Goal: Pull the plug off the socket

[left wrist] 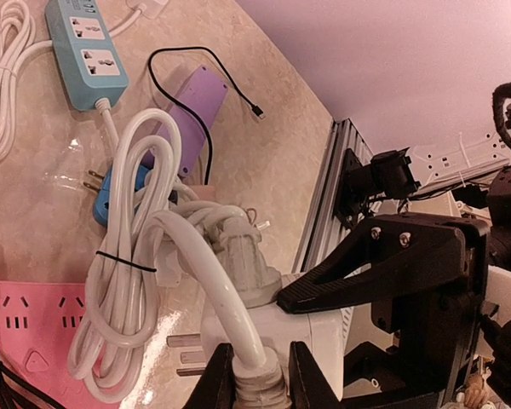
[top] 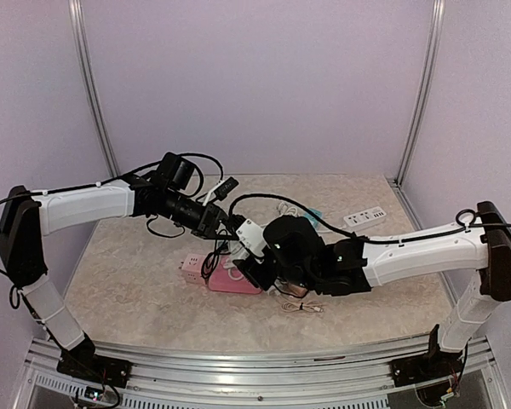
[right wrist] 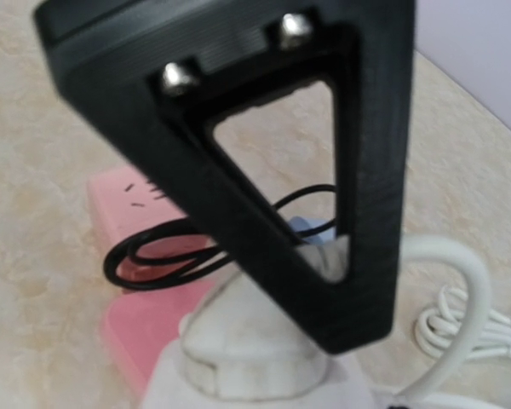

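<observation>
Plug (left wrist: 254, 277), round and white, still seated in a white socket (left wrist: 324, 341) cube near the middle of the table (top: 136, 281), just above a pink power strip (left wrist: 34, 324). Thick white cord (left wrist: 206, 273) arching from the plug and down into the left hand (left wrist: 262, 383), fingers closed tight on its ribbed collar. Right hand (top: 257, 256) reaching in from the right edge, with one black finger (left wrist: 366, 273) laid flat against the socket and the other hidden; cannot tell whether clamped or slack. Two bare metal prongs (left wrist: 187, 342) sticking out of the socket's side, apart from the pink power strip. Tied bundle of white cable (left wrist: 123, 298) lying partly over that strip, a blue adapter (left wrist: 119, 192) beside it. Further toward the far edge, a blue power strip; nearer the front, right of the pink strip, a purple box (left wrist: 192, 111) and a thin black wire (left wrist: 213, 72) looped over the box. Near the far right corner, a white power strip (top: 364, 218), well apart from both hands.
</observation>
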Robot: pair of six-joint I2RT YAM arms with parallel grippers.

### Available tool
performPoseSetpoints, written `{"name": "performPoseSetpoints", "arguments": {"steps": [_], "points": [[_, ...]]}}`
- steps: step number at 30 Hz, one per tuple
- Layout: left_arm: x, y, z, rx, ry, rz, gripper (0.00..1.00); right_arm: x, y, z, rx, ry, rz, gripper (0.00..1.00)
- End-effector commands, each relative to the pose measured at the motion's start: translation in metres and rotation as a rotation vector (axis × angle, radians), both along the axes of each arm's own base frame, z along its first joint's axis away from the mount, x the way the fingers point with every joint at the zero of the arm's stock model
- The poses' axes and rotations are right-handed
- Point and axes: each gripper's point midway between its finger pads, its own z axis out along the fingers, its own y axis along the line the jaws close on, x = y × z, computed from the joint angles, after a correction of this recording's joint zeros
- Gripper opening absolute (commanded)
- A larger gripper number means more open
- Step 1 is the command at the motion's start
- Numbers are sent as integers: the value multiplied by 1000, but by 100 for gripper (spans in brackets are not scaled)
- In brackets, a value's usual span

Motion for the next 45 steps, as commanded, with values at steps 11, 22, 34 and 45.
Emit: {"name": "performPoseSetpoints", "arguments": {"steps": [11, 22, 34, 45], "points": [[0, 5, 17, -24, -14, -19, 0, -39, 8, 38, 20, -111, 258, 0], [-4, 2, 16, -25, -11, -31, 0, -9, 7, 15, -97, -76, 83, 0], [-4, 2, 18, -27, -15, -32, 0, 32, -23, 18, -55, -24, -106, 0], [-4, 2, 14, -19, -7, -32, 0, -17, 7, 28, -22, -69, 188, 0]]}}
